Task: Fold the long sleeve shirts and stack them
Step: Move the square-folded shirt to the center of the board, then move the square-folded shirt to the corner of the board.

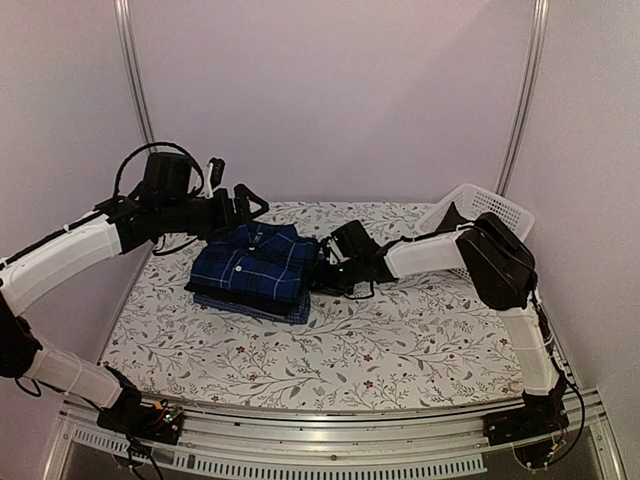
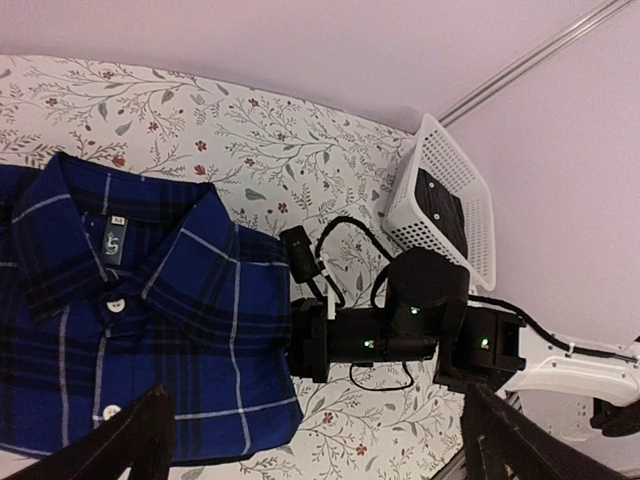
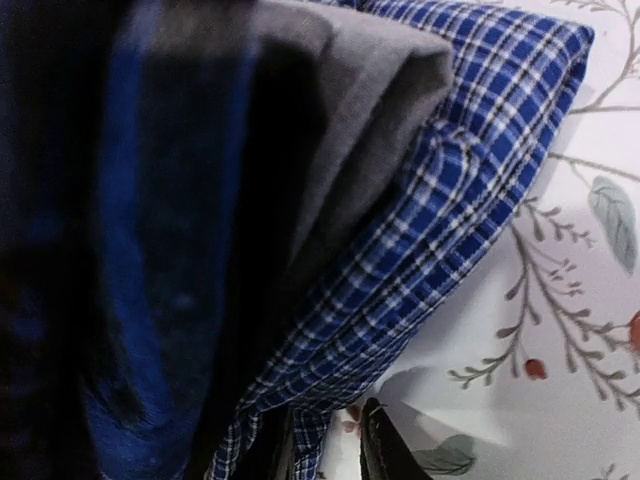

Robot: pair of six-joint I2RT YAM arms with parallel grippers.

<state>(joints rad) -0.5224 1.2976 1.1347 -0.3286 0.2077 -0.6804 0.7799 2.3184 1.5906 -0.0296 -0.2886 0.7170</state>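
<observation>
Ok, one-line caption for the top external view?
Folded stack, dark blue plaid shirt on top, fine blue check shirt at bottom; right gripper at its edge, left gripper open behind.

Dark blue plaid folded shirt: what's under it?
A plain dark folded shirt directly beneath, then a fine blue check shirt at the bottom, on the floral tablecloth. Only their edges show; the dark blue plaid shirt covers the rest.

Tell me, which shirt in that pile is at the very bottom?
The small-checked blue shirt: it sits under the plain dark shirt, with the dark blue plaid shirt on top.
</observation>
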